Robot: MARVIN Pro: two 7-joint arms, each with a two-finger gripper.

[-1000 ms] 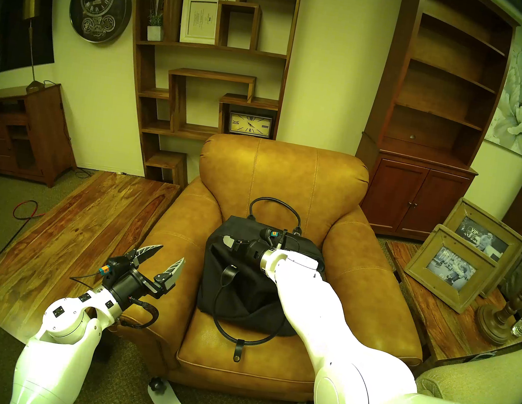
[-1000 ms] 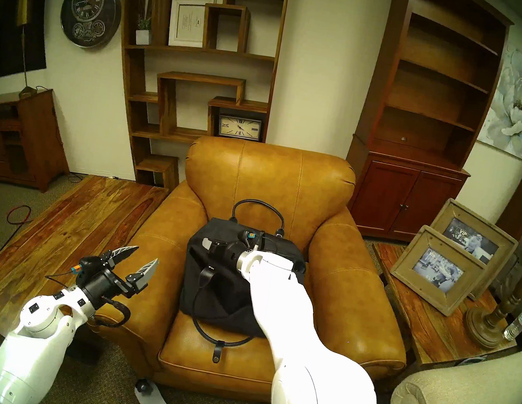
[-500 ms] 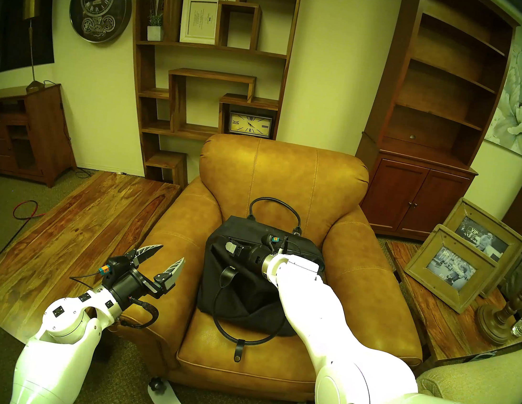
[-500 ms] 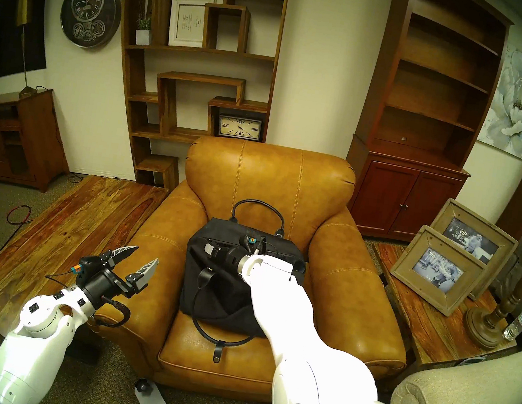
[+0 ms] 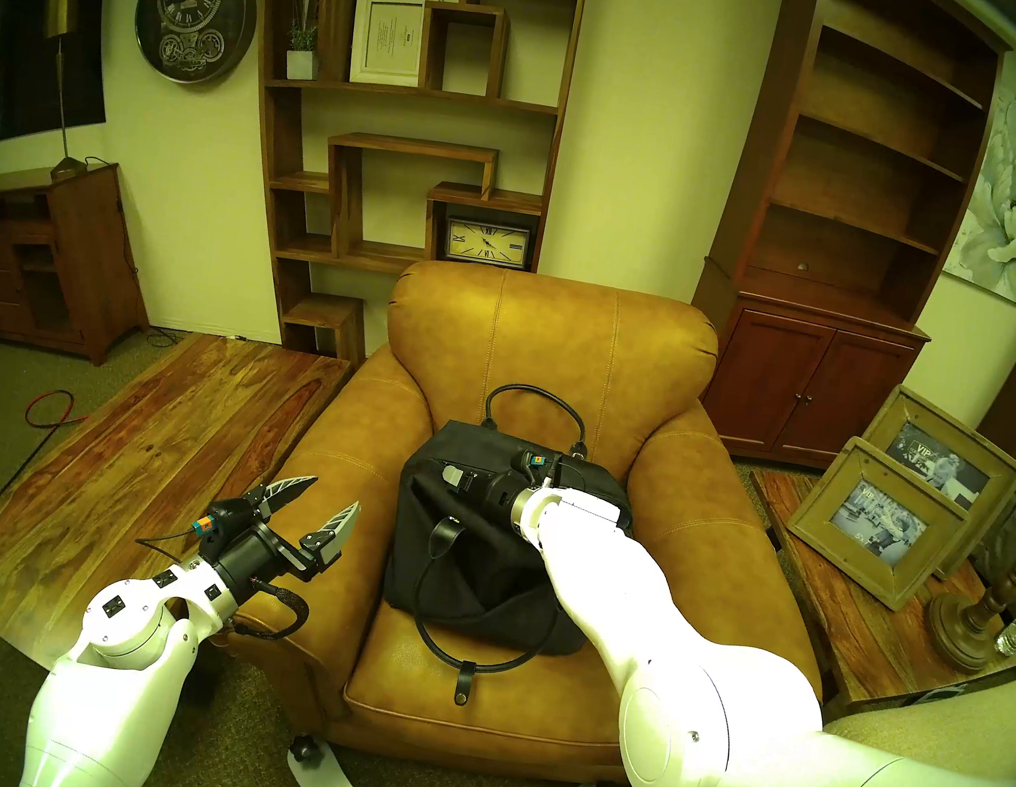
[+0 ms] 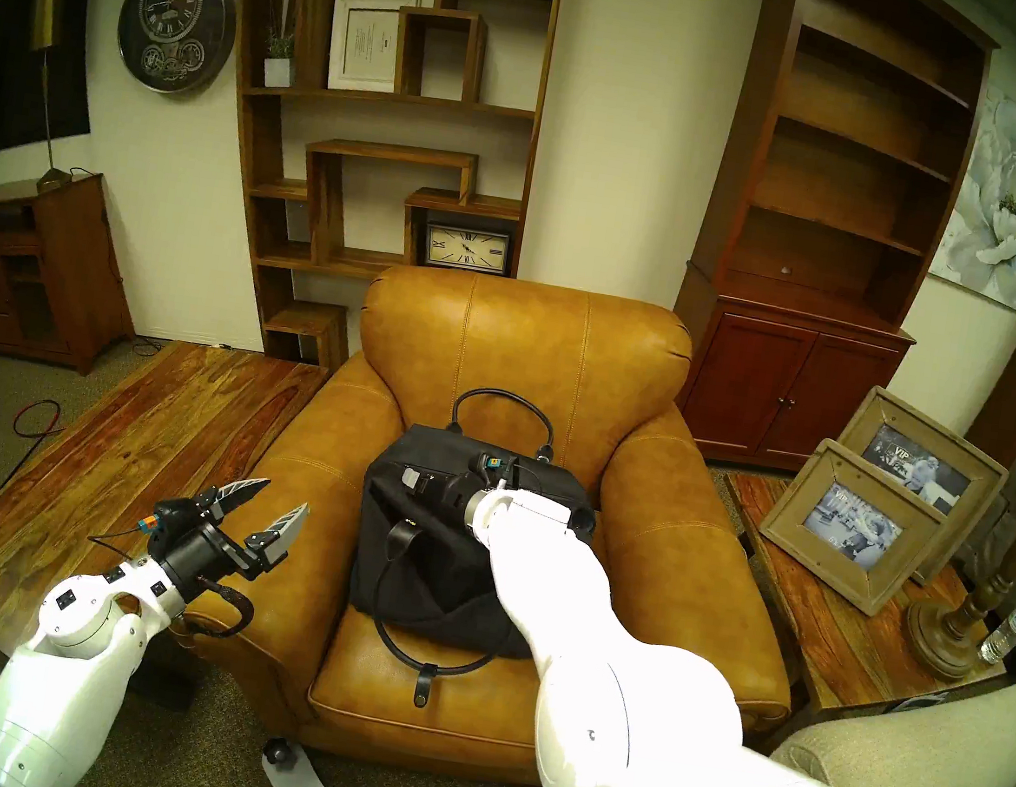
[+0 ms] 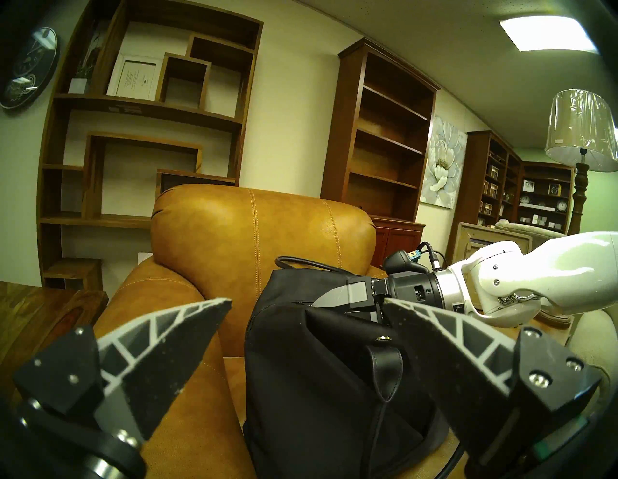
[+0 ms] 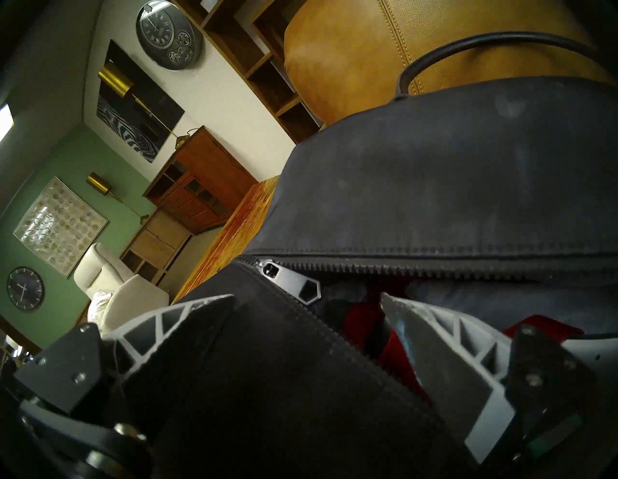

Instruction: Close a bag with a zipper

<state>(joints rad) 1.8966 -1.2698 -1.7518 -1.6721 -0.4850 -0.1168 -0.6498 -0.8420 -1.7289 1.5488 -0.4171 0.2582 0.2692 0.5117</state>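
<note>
Furniture showroom: your landmark is the tan leather armchair point(image 5: 550, 350), with wooden shelving behind it. The boxy black fabric handbag point(image 5: 468, 566) sits upright on the armchair's seat cushion, one thin looped handle against the backrest, the other draped over the seat front. Its long dark zipper with fine metal teeth point(image 8: 434, 266) is unzipped; red contents show in the gap. The small metal pull point(image 8: 291, 282) sits at the bag's left end. Your right gripper point(image 8: 307, 307) hangs over the bag top, jaws spread, one finger on each side of the near zipper edge, gripping nothing. Your left gripper point(image 5: 321, 503) hovers above the armchair's left armrest, jaws spread wide, empty.
</note>
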